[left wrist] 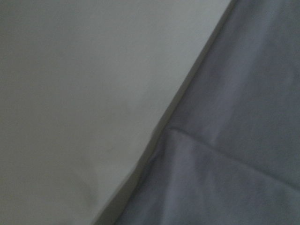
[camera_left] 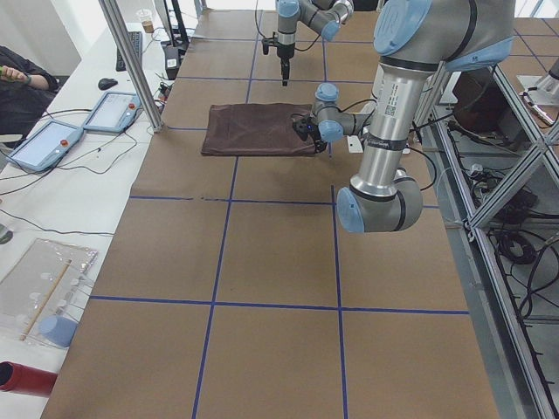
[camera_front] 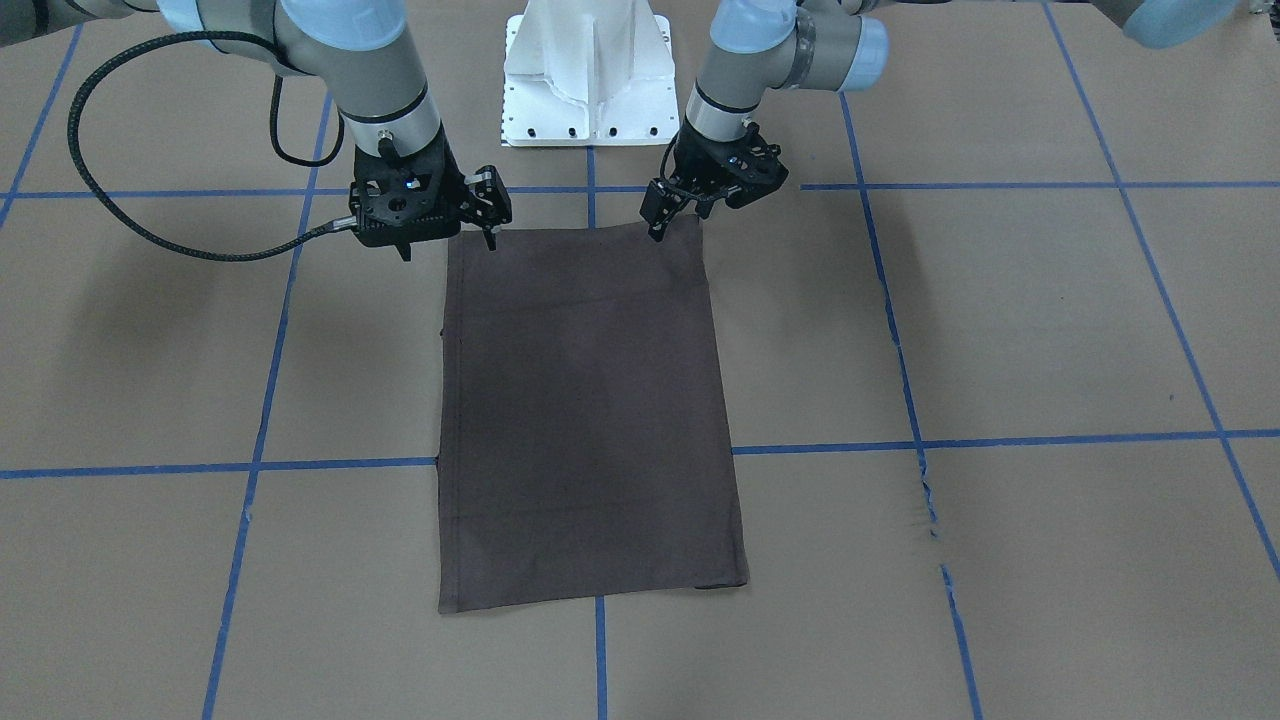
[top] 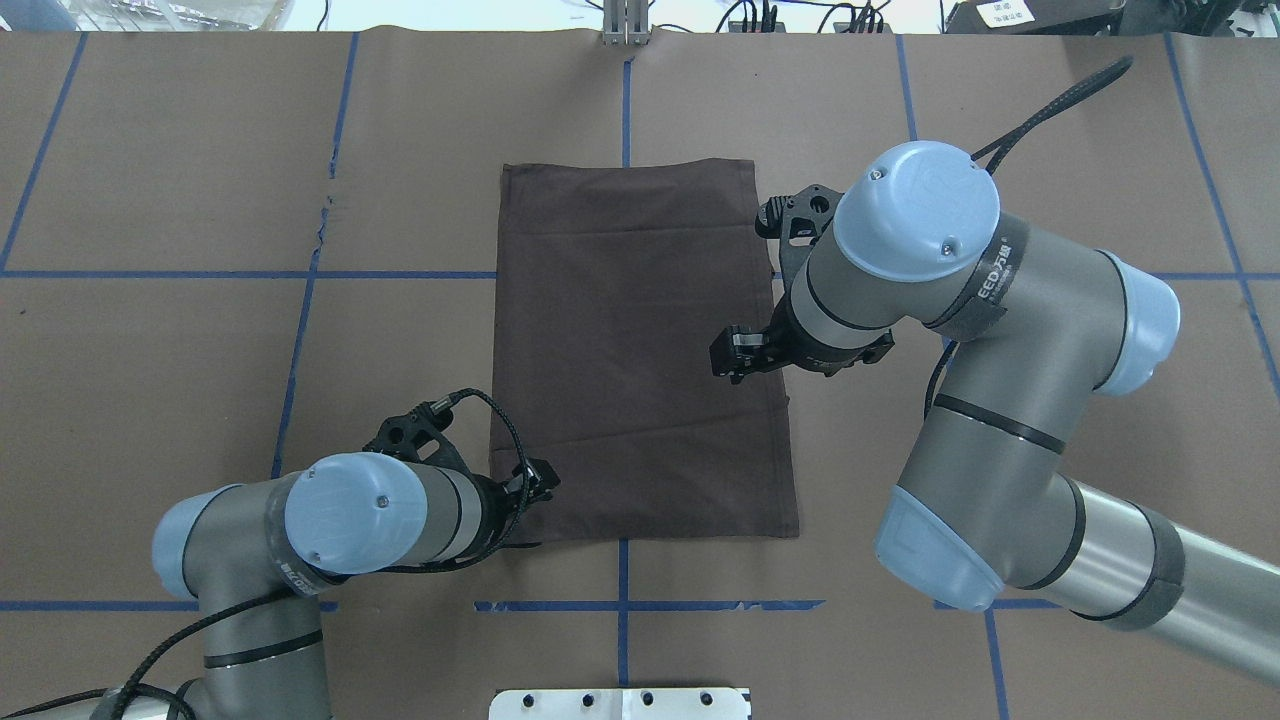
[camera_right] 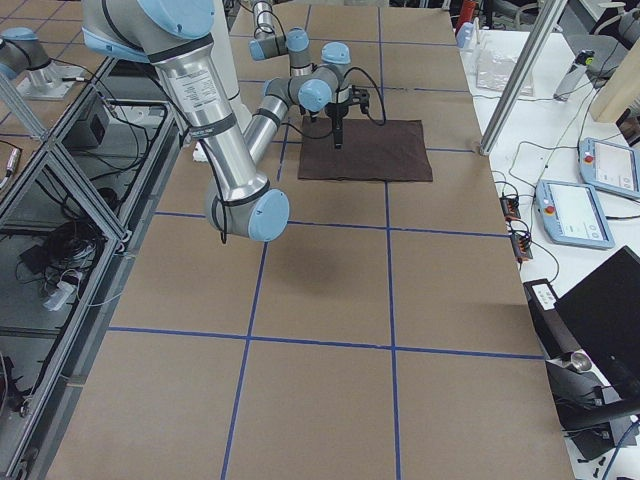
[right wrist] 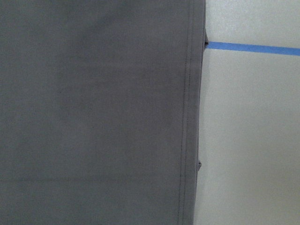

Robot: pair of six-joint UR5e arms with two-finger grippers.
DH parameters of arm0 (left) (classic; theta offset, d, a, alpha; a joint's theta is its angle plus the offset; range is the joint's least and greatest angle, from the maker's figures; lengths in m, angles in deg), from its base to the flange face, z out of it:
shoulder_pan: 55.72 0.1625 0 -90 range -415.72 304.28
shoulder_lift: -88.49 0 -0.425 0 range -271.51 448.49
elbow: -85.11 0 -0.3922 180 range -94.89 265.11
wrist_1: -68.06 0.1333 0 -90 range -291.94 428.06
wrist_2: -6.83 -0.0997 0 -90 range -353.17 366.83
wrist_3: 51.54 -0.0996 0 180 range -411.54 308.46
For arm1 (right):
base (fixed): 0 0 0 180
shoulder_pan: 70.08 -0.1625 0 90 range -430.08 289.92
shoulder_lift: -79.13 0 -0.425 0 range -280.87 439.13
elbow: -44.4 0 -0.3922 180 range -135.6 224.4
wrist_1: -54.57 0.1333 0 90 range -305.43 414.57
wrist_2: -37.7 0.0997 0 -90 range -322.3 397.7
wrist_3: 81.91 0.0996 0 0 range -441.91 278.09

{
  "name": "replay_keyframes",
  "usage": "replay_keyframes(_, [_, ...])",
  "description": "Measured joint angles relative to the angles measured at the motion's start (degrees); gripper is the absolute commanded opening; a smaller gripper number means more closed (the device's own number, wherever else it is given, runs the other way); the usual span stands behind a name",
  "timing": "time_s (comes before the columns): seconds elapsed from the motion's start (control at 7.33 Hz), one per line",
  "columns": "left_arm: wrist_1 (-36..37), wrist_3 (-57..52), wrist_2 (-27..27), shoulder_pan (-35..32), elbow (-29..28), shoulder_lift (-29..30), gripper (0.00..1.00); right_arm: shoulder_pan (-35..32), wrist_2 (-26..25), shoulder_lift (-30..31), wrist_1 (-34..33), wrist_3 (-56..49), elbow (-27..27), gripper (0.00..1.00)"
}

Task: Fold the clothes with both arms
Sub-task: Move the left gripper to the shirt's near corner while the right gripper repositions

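I judge the fold about half done: the T-shirt (camera_front: 590, 420) lies flat mid-tabletop (camera_front: 1000, 330) as a long, narrow rectangle, sleeves and collar tucked out of sight, so the end-to-end folds remain. It is soft, matte dark brown cloth with faint cross creases and a double-stitched hem. My right pincer (camera_front: 447, 240) hangs spread and empty above the middle of one long side. The left pincer (camera_front: 675, 215) sits low at a robot-side corner, also open.

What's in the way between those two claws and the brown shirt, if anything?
Nothing visible. The T-shirt lies folded flat on the table with nothing on top of it. The left gripper is at one corner on the robot's side and the right gripper above the middle of the opposite long side, with no object between them and the cloth.
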Motion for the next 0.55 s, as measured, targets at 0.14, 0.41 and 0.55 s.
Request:
replay_keyframes(0.14, [1.8,0.4,-0.3,0.3,0.2,0.5,0.89,-0.1,0.0,0.0,0.0,0.0,0.0,1.00])
replay_keyframes(0.41, [3.6,0.4,-0.6,0.4,0.2,0.6,0.89,-0.2,-0.1,0.0,0.0,0.0,0.0,1.00])
replay_keyframes(0.55, [4.3,0.3,-0.6,0.3,0.2,0.6,0.89,-0.2,-0.1,0.0,0.0,0.0,0.0,1.00])
